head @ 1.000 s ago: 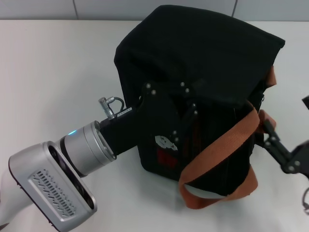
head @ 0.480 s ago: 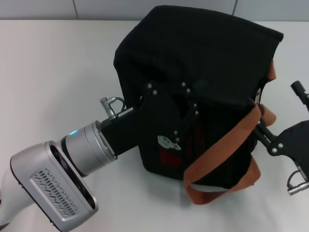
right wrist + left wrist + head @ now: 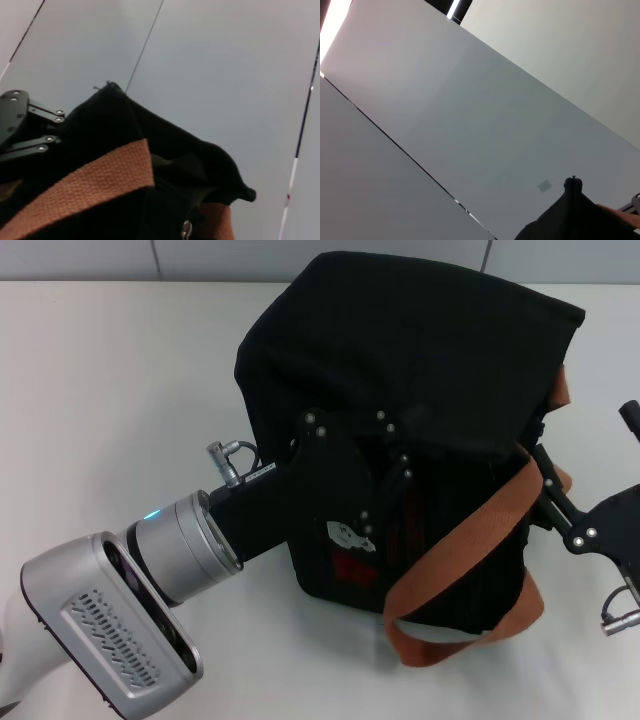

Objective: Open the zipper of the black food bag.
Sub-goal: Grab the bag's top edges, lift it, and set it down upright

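A plain white bench (image 3: 120,380) fills the head view from the near edge to the far edge. Beyond the far edge stands a grey wall (image 3: 320,258) of panels split by thin dark seams. The wrist views show pale grey panels (image 3: 485,115) crossed by thin dark joint lines.

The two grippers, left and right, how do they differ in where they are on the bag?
The left gripper is pressed against the near side of the black food bag, by a bear patch; the right gripper is at the bag's far right end, beside the brown-orange handle. The left arm hides much of that side; the right covers little. Both reach the bag.
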